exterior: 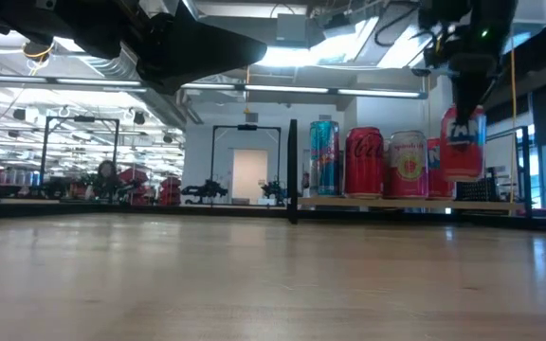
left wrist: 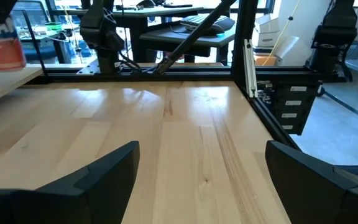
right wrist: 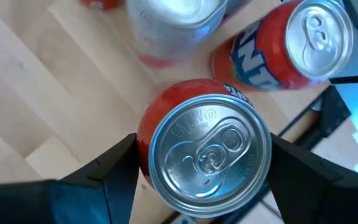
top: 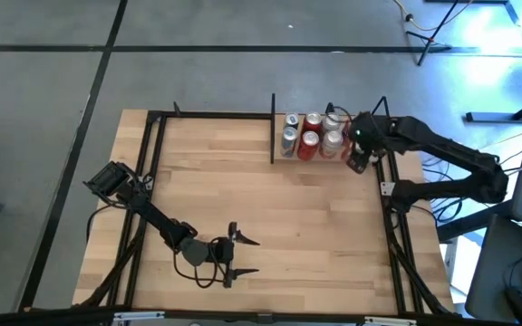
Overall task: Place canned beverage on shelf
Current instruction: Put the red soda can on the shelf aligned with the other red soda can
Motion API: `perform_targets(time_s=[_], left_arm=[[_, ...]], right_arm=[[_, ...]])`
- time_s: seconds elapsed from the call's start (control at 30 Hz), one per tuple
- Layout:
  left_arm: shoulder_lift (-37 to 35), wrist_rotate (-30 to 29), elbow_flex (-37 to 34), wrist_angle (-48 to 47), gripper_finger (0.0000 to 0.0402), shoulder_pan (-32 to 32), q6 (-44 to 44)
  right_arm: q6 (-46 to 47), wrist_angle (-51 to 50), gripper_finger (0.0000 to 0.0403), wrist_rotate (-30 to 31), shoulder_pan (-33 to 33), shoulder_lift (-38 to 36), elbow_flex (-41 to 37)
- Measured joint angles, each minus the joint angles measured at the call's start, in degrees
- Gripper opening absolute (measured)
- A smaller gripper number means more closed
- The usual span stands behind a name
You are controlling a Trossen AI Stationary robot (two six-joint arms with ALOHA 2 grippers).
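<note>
On the light wooden worktop (top: 243,199), which is framed by thin black bars, a shelf (exterior: 406,202) is seen at the far right corner. Cans are stood on the shelf in a group: a blue can (exterior: 324,158), a red cola can (exterior: 365,162) and a pink can (exterior: 408,165) are lined up in the low view. A red canned beverage (right wrist: 204,155) is held from above between the fingers of the right gripper (top: 359,156) at the right end of that group. In the low view this can (exterior: 463,142) is seen hanging a little above the shelf plank, higher than the other cans. An orange can (right wrist: 291,43) is seen just beside it from the right wrist. The left gripper (top: 240,256) is kept low over the near part of the worktop, well apart from the shelf, with its fingers (left wrist: 86,180) spread wide and nothing between them. The floor around the worktop is grey with dark lines. Behind the worktop a big bright room with ceiling lights, desks and stands is seen.
</note>
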Motion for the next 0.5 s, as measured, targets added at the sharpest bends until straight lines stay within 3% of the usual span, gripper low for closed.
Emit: perform_targets(time_s=[0.23,0.5], left_arm=[[0.0,0.0,0.0,0.0,0.0331,0.0,0.0],[0.0,0.0,0.0,0.0,0.0331,0.0,0.1]], right_arm=[[-4.2,5.3,0.0275,-4.4,-8.5,2.6,-2.0],[-5.8,7.8,0.0275,-6.4,-11.3,5.5,-2.1]])
